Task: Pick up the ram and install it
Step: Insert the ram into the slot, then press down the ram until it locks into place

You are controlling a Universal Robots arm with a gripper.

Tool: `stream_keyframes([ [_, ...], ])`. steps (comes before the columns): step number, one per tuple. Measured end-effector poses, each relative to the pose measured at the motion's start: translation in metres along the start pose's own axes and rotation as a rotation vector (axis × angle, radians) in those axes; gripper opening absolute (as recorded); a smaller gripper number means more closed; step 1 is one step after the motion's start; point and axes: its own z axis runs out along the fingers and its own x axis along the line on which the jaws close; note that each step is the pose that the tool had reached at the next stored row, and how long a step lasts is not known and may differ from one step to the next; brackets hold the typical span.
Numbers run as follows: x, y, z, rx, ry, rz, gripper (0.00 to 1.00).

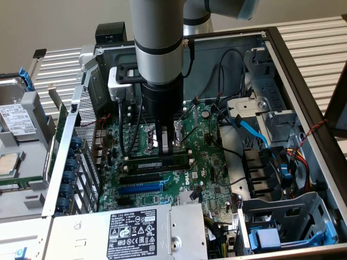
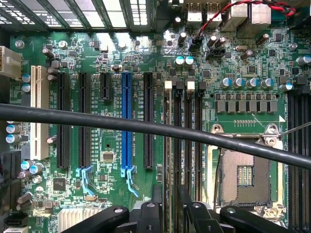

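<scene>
— How does the pincer (image 1: 169,142) (image 2: 170,201) stand?
— Spread, its fingers apart and clamping nothing, low over the motherboard (image 1: 203,157).
— And the ram (image 1: 157,161)?
— Straight beneath the pincer, standing on edge in a black memory slot, its top edge just under the fingertips. Whether they touch it cannot be told.

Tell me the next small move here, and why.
Probably lift the gripper straight up: its jaws stand apart just above the ram, which stands edge-down on the motherboard and is not gripped. Whether it is fully seated I cannot tell.
</scene>
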Motion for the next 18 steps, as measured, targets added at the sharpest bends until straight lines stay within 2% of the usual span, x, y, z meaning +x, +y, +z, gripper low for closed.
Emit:
stream_keyframes([
  [3, 0.000, 0.0001, -0.0018, 0.0001, -0.0001, 0.000, 0.27],
  [13, 0.000, 0.0032, -0.0190, 0.0000, 0.0000, 0.000, 0.27],
  [18, 0.000, 0.0035, -0.0210, 0.0000, 0.0000, 0.000, 0.27],
])
